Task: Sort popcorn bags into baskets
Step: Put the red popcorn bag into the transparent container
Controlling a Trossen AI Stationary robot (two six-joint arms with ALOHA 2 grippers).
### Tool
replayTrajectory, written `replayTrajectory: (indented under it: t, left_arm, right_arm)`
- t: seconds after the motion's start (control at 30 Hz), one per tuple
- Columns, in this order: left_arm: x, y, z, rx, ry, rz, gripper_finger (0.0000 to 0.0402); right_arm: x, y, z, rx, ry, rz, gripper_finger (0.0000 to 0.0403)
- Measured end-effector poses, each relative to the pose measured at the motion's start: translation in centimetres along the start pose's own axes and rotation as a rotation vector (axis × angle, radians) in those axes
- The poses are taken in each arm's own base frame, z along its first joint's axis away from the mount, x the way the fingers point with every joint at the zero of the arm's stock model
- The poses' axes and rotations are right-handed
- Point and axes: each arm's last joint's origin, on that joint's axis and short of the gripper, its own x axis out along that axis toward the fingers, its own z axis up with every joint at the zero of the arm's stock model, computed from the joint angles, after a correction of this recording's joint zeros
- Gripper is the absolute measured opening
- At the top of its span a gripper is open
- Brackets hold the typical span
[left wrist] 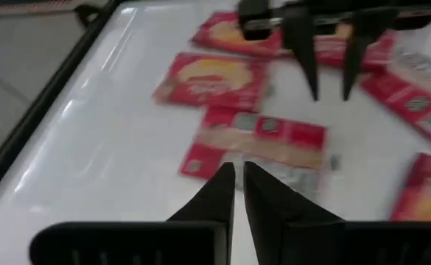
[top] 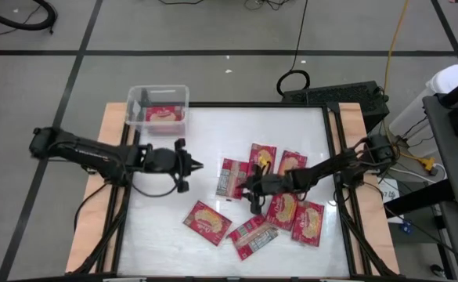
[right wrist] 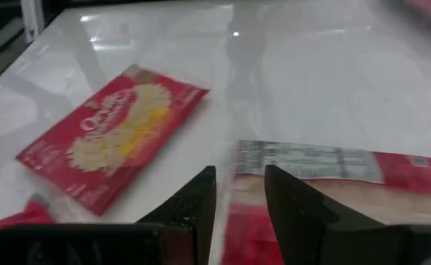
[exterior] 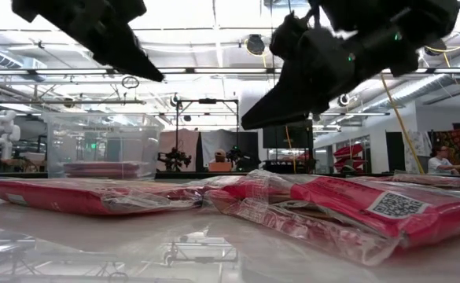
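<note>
Several red popcorn bags (top: 282,207) lie flat on the white table's right half, some with the popcorn picture up (right wrist: 112,140), some with the grey print up (right wrist: 311,162). One more bag (top: 164,115) lies in the clear basket (top: 138,98) at the far left corner. My right gripper (top: 252,196) hangs open above the pile's left edge, touching nothing (right wrist: 239,180). My left gripper (top: 196,164) is shut and empty, held above bare table left of the pile (left wrist: 237,173). In the low view both grippers (exterior: 147,75) (exterior: 249,122) hang well above the bags.
A black frame (top: 330,157) borders the white table top. Bare table (top: 158,211) lies to the left of and nearer than the left gripper. Cables and equipment (top: 334,94) sit beyond the far right corner. In the low view, a person (exterior: 440,161) sits far off in the room.
</note>
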Motion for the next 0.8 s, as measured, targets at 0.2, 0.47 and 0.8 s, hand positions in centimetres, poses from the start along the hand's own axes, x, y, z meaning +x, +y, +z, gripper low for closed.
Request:
replayTrajectory:
  t: [0.2,0.47,0.8]
  left_arm:
    - [0.0,-2.2,-1.3,-0.034,-0.021,-0.065,0.0033]
    - [-0.1,-4.1,-3.3,-0.097,-0.072,-0.072,0.0033]
    - [0.1,-4.2,-5.5,-0.138,-0.146,-0.050,0.0033]
  right_arm:
    - [0.0,2.5,1.0,-0.037,0.071,0.011,0.0112]
    - [-0.9,3.7,-0.9,-0.060,0.220,-0.161,0.0112]
    - [-4.4,2.2,-2.9,-0.092,0.509,-0.422,0.0112]
